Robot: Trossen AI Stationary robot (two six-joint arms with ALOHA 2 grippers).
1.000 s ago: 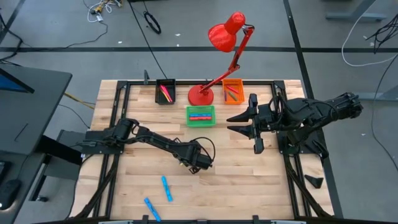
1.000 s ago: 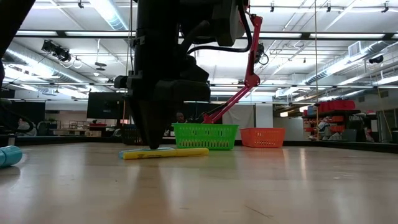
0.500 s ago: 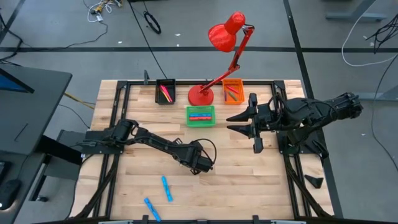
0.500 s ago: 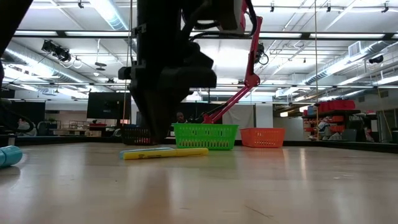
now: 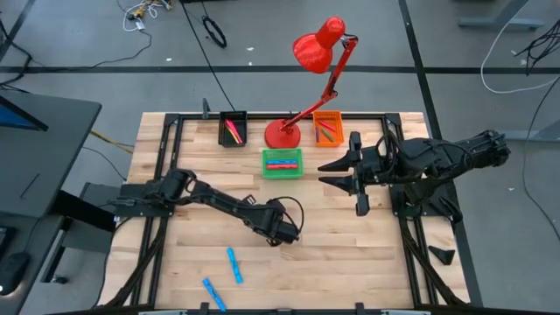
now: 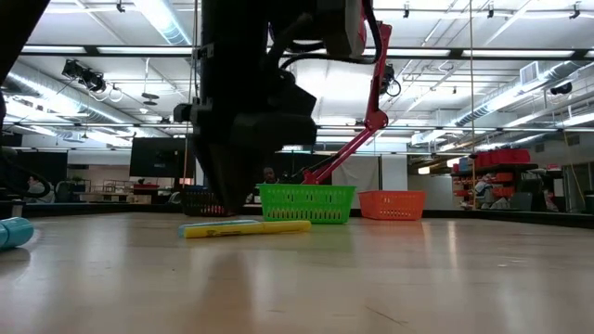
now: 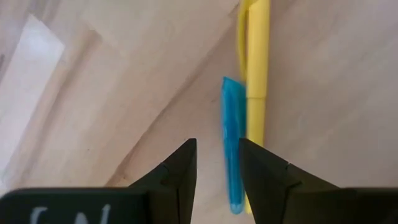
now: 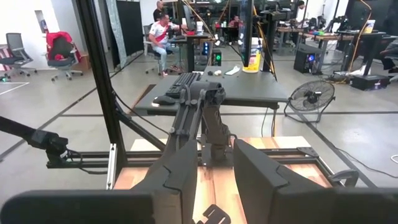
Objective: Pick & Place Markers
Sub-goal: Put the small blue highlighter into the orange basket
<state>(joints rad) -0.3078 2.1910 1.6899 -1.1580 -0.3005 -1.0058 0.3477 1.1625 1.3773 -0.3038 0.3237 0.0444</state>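
Reaching toward the table centre, the left gripper (image 5: 282, 229) hangs low over a yellow marker (image 7: 256, 81) and a blue marker (image 7: 231, 143). In the left wrist view these two lie side by side, touching along their length, on bare wood. The fingers (image 7: 180, 171) stand slightly apart with a gap; the blue marker shows within that gap, along the right-hand finger, and nothing is pinched. In the low view the gripper appears only as a dark mass just above the markers, and contact with them cannot be confirmed.

Two more blue markers (image 5: 234, 264) lie apart from each other near the table's front edge, left of centre.

The right gripper (image 5: 343, 171) waits above the right half of the table, pointing toward the centre. Its fingers (image 8: 180, 168) show a narrow gap and hold nothing.

Three bins stand at the back edge:
- black bin (image 5: 233, 129), holding a red marker;
- green bin (image 5: 282, 163), nearer the centre, holding blue and red markers;
- orange bin (image 5: 328, 128), holding markers whose colours are hard to tell.

A red lamp (image 5: 315, 48) stands with its base between the black and orange bins.
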